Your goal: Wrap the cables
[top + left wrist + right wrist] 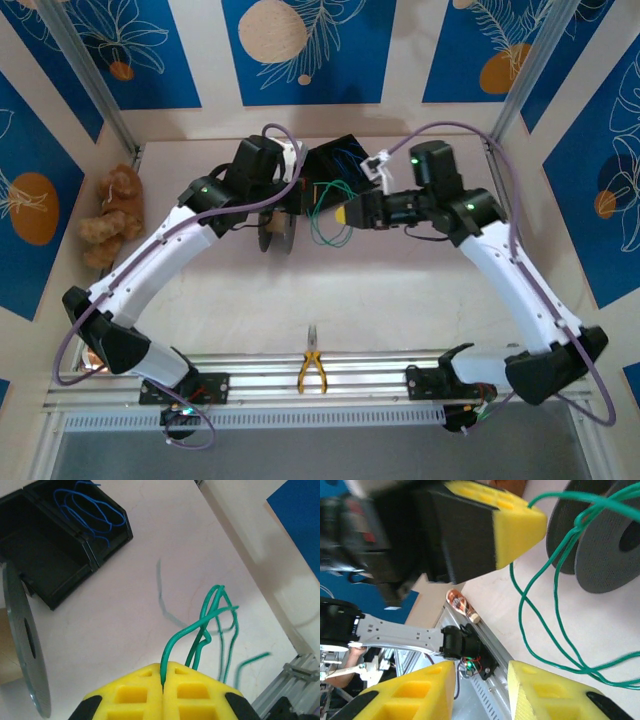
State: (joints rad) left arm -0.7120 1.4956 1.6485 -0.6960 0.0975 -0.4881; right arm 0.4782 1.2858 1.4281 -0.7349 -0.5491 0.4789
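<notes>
A thin green cable (pixel 209 614) rises in loose loops off the table, and my left gripper (pixel 163 676) is shut on one end of it, the strand pinched in the seam of the yellow pads. In the right wrist view the green cable (pixel 538 605) hangs in long loops between the left gripper's yellow fingers (pixel 516 521) and a dark grey spool (pixel 600 535). My right gripper (pixel 480 692) is open just short of those loops, holding nothing. Blue cables (pixel 89 506) lie curled in a black box (pixel 55 567). From above, the green cable (pixel 328 226) sits between both grippers.
The grey spool disc (pixel 22 645) stands on edge at the left gripper's side, with the spool (pixel 275 232) under the left wrist. Yellow-handled pliers (pixel 312 364) lie at the near rail. A teddy bear (pixel 112 212) sits by the left wall. A small brown bottle (pixel 461 605) rests on the rail.
</notes>
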